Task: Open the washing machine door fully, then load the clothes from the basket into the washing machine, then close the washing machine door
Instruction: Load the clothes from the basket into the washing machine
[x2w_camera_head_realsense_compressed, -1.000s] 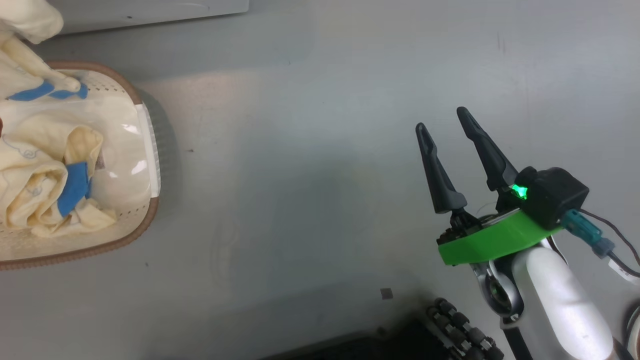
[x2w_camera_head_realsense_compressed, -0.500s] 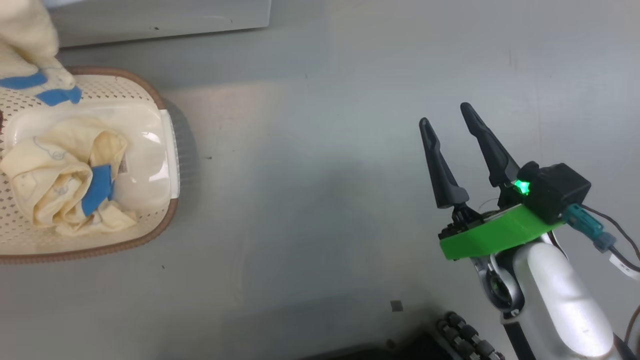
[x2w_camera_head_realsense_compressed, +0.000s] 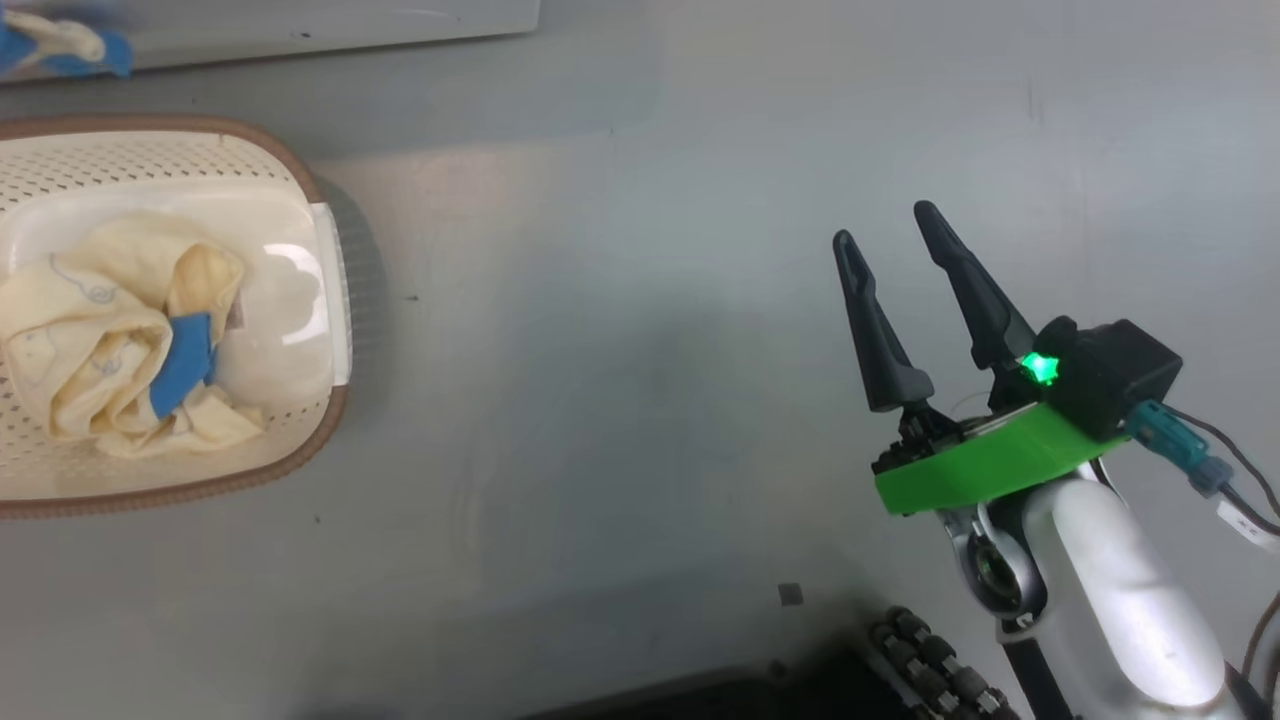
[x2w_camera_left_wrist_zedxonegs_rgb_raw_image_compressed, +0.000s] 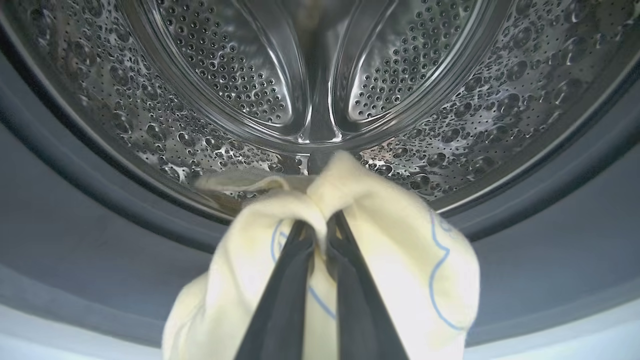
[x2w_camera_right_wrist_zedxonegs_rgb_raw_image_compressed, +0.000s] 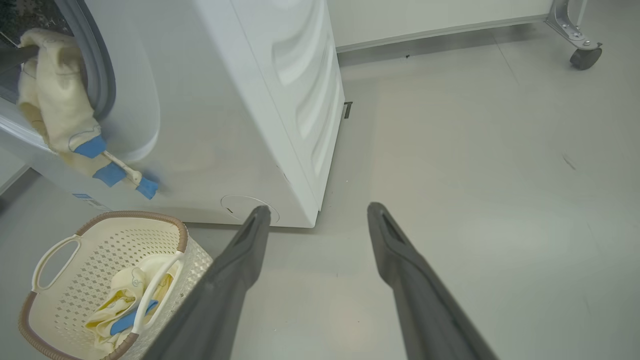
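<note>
My left gripper (x2w_camera_left_wrist_zedxonegs_rgb_raw_image_compressed: 320, 225) is shut on a cream-yellow piece of the clothes (x2w_camera_left_wrist_zedxonegs_rgb_raw_image_compressed: 400, 250) at the mouth of the washing machine (x2w_camera_right_wrist_zedxonegs_rgb_raw_image_compressed: 250, 100), just before the steel drum (x2w_camera_left_wrist_zedxonegs_rgb_raw_image_compressed: 320, 75) and above the grey gasket (x2w_camera_left_wrist_zedxonegs_rgb_raw_image_compressed: 75, 210). From the right wrist view that piece (x2w_camera_right_wrist_zedxonegs_rgb_raw_image_compressed: 55, 110) hangs out of the opening, blue trim dangling. Another piece of the clothes (x2w_camera_head_realsense_compressed: 120, 350) lies crumpled in the basket (x2w_camera_head_realsense_compressed: 200, 490) on the floor before the machine. My right gripper (x2w_camera_head_realsense_compressed: 884, 225) hovers open and empty over bare floor, far right of the basket. The washing machine door is out of view.
The machine's white base (x2w_camera_head_realsense_compressed: 300, 25) runs along the top left of the head view. A castor wheel (x2w_camera_right_wrist_zedxonegs_rgb_raw_image_compressed: 582, 55) of a frame stands far off beside a white wall panel (x2w_camera_right_wrist_zedxonegs_rgb_raw_image_compressed: 425, 20). My own wheeled base (x2w_camera_head_realsense_compressed: 930, 670) shows at the bottom.
The held piece has gone up from over the basket's far rim to the machine's front. The head view has shifted a little. My right gripper stays open in the same place.
</note>
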